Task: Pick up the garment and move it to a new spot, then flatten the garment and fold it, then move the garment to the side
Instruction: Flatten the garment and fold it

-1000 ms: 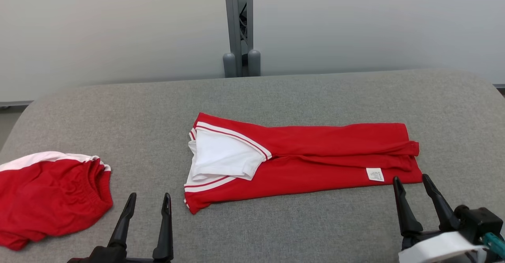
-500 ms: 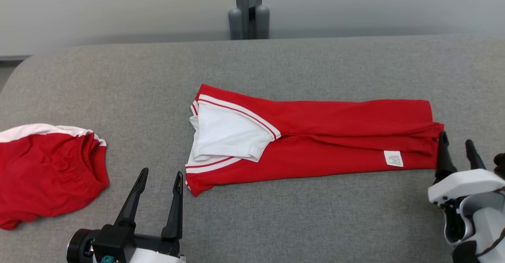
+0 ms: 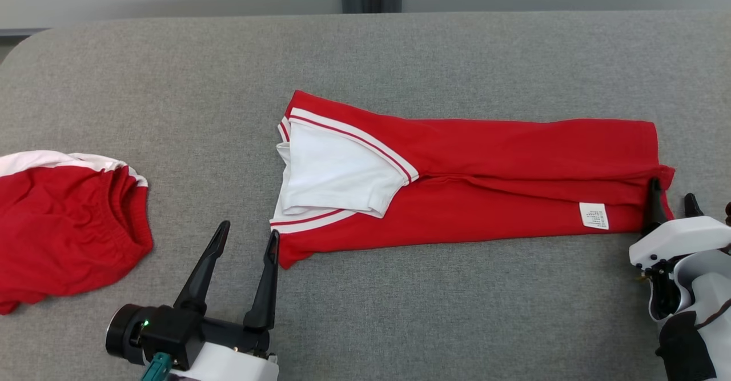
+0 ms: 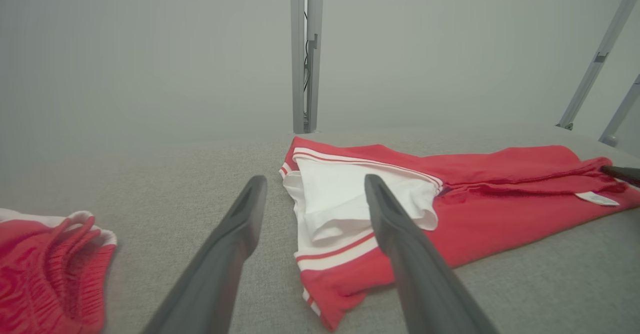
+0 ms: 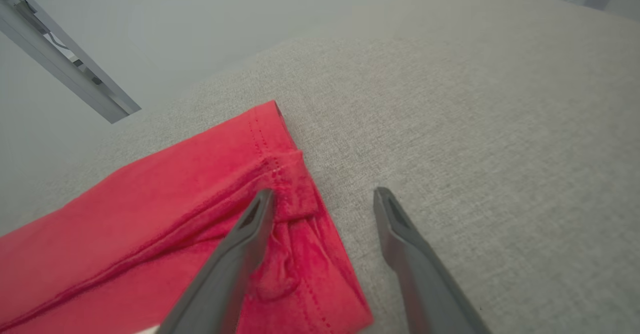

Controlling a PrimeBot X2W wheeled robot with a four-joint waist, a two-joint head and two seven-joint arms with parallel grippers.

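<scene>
The red garment (image 3: 485, 198) lies folded into a long strip across the middle of the grey table (image 3: 400, 312), white collar end toward the left edge, hem and white label (image 3: 594, 216) toward the right edge. My right gripper (image 3: 672, 189) is spread wide with nothing in it, one finger over the hem corner and the other over bare table; I cannot tell whether it touches the cloth. My left gripper (image 3: 249, 228) is also wide open and empty, just beside the collar-end near corner. A second red piece (image 3: 63, 221) sits crumpled at the left edge, well apart.
</scene>
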